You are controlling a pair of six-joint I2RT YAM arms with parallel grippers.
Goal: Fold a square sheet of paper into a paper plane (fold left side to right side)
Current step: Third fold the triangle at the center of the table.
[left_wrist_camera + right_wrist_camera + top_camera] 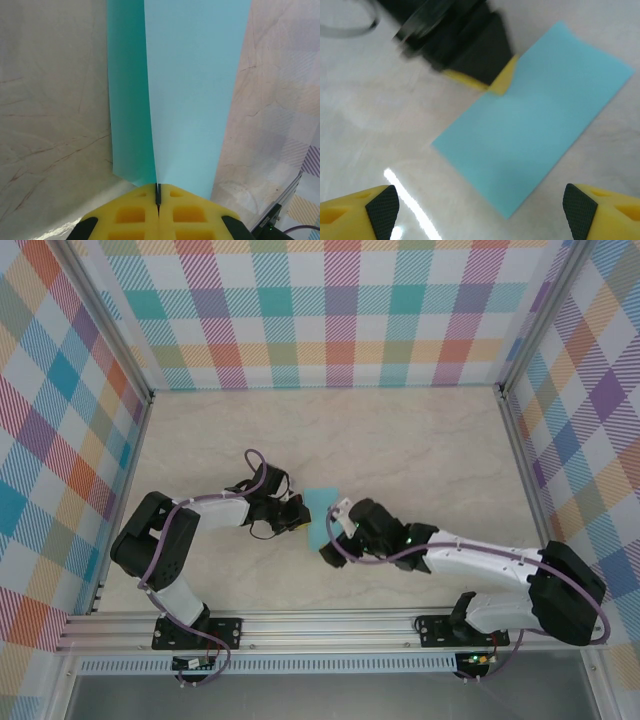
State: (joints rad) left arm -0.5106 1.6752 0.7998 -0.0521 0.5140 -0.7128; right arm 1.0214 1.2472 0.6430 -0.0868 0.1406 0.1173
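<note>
The turquoise paper (320, 515), folded to a long rectangle, lies at the centre of the top view on the surface (420, 440), with a gripper close by on its left and right. The left gripper (158, 192), reaching in from the left on a bent arm, is pressed together, pinching one edge of the paper. The right gripper (480, 210), coming from the lower right, is spread wide, a fingertip either side of a paper corner.

Turquoise paper (195, 90) lies within the frame, far end seen; left gripper (501, 84) at paper's edge blurred, body cropped.
</note>
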